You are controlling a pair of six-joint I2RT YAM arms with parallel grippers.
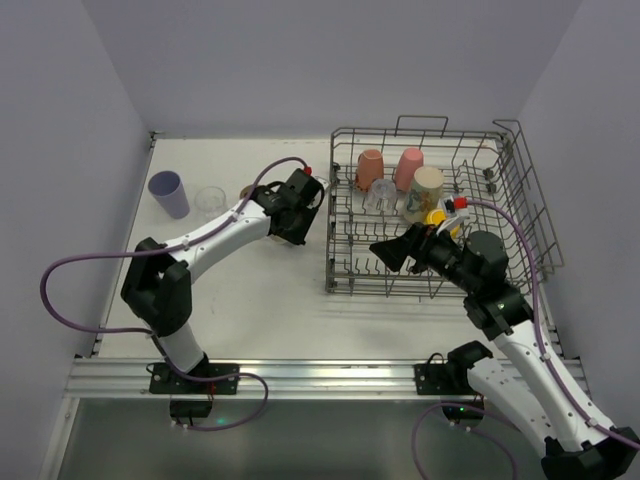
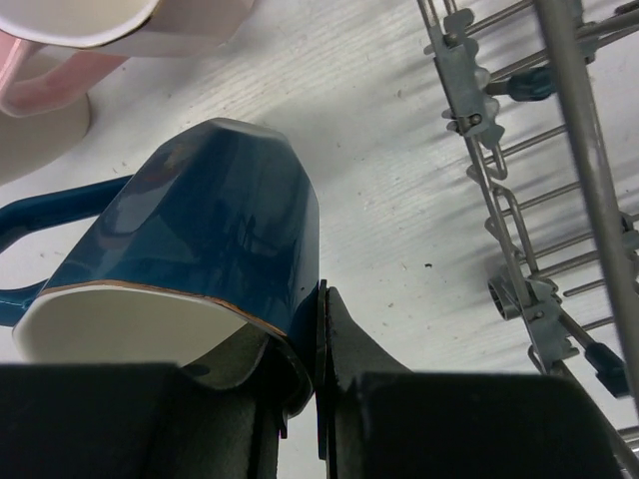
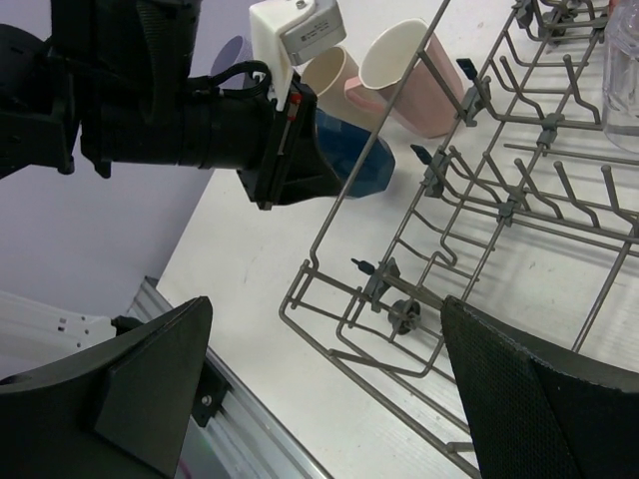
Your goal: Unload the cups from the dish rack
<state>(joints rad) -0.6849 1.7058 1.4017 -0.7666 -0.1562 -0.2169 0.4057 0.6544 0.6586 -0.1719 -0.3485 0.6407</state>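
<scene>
Blue mug [image 2: 210,220] is pinched by its rim in the left gripper [image 2: 318,349], tilted low by the table [image 2: 379,150] beside the pink mugs [image 3: 414,85], left of the rack [image 1: 520,200]; level it, land clear, then release, right gripper [image 3: 327,329] gaping empty.

Your grey wire dish rack [image 1: 510,200] at three o'clock holds a salmon cup [image 1: 370,166], pink cup [image 1: 408,166] and beige cup [image 1: 427,188]; the dark blue faceted mug [image 2: 220,230] tilts at its nine o'clock
</scene>
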